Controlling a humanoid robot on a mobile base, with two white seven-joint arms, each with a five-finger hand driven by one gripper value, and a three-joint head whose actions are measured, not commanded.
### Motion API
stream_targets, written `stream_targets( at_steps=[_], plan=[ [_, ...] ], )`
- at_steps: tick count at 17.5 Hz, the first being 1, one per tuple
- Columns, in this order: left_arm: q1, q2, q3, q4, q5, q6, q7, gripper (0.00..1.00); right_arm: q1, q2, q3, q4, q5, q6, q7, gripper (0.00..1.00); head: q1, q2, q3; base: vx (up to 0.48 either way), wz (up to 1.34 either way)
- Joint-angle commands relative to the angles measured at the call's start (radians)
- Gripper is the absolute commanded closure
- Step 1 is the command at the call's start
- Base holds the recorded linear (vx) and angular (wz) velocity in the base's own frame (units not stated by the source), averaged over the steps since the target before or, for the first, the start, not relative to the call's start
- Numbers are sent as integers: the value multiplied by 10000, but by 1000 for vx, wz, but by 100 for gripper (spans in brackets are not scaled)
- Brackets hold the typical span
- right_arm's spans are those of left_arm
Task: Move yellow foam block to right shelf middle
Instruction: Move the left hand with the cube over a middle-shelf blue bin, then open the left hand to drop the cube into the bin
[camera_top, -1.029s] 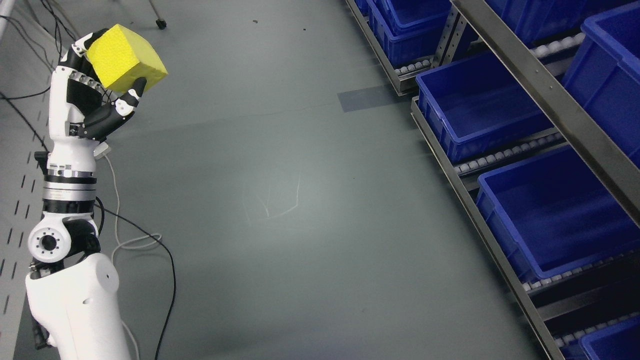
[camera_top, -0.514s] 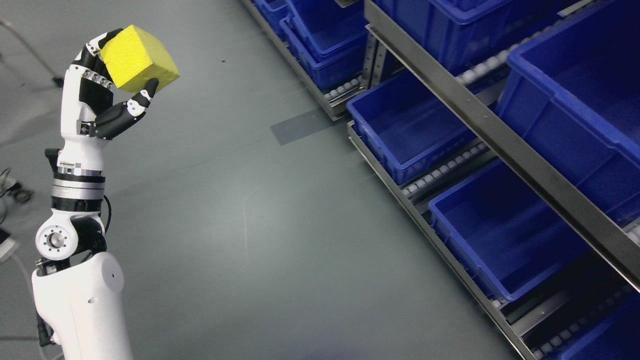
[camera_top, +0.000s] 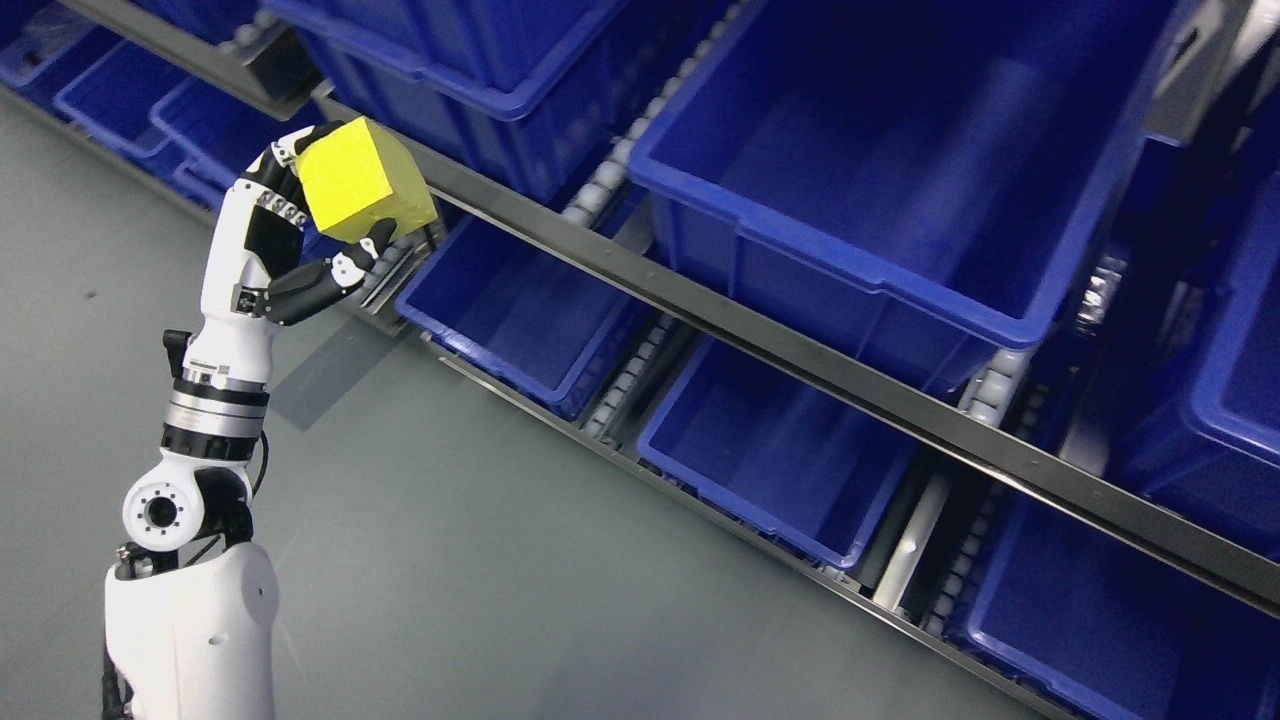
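Observation:
A yellow foam block (camera_top: 362, 180) sits raised at the upper left, gripped by my left hand (camera_top: 300, 235), whose thumb and fingers curl around its lower and left sides. The white left arm rises from the bottom left. Behind the block runs a grey metal shelf rail (camera_top: 760, 335) of a rack filling the right and top of the view. A large blue bin (camera_top: 880, 170) rests on the middle level, right of the block. My right hand is out of view.
Lower-level blue bins (camera_top: 520, 310) (camera_top: 780, 450) (camera_top: 1110, 620) sit on roller tracks under the rail. More blue bins (camera_top: 480, 60) stand at the top left. Grey floor (camera_top: 420, 560) spreads over the lower left.
The whole view has swung towards the rack, so the camera has moved. The rack now fills most of the picture. The left hand still holds the block in the same grip.

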Motion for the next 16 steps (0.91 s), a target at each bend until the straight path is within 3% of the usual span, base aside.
stream_targets(
  at_steps=[1, 9, 12, 16],
  plan=[
    [212, 174, -1463, -903, 1, -14, -26, 57, -32, -175, 0, -174, 0, 7, 6, 0, 0, 0, 0, 211, -875],
    [-982, 174, -1618, -1549, 16, 230, -11, 57, -17, -175, 0, -174, -15, 7, 6, 0, 0, 1, 0, 132, -633],
    [-2331, 174, -2275, -1457, 16, 1760, 50, 57, -17, -175, 0, -174, 0, 7, 6, 0, 0, 3, 0, 68, -304],
    [-2779, 174, -3579, -724, -486, 4032, 112, 57, -33, -175, 0, -174, 0, 7, 6, 0, 0, 4, 0, 32, -119]
  ],
)
